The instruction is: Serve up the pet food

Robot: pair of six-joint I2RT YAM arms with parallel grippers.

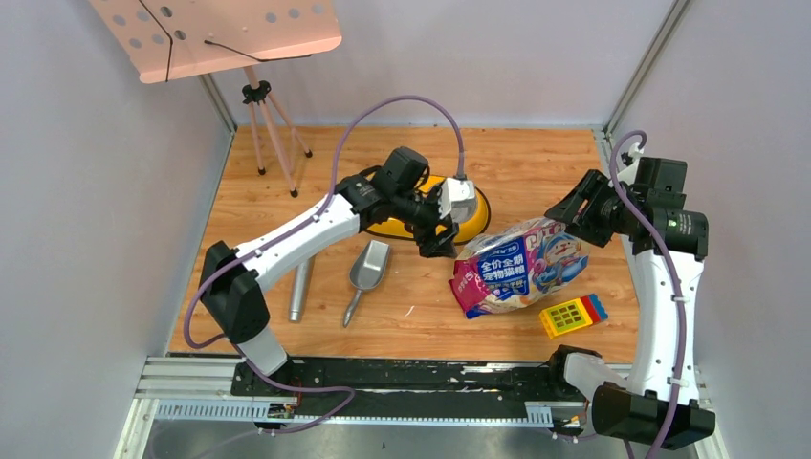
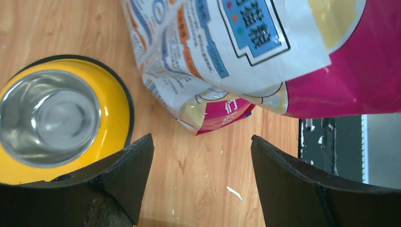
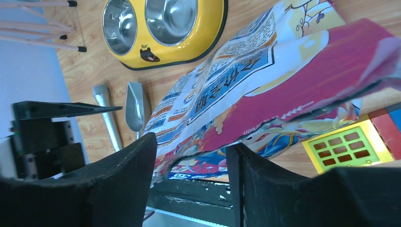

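The pet food bag is standing on the table just right of the yellow feeder. The left gripper is hovering wide open between them. The right gripper is partly open over the bag's edge; it is not pinching.

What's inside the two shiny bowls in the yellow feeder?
Nothing yet: in the right wrist view both steel bowls of the yellow feeder show only bare metal. From above, the left arm covers most of the feeder.
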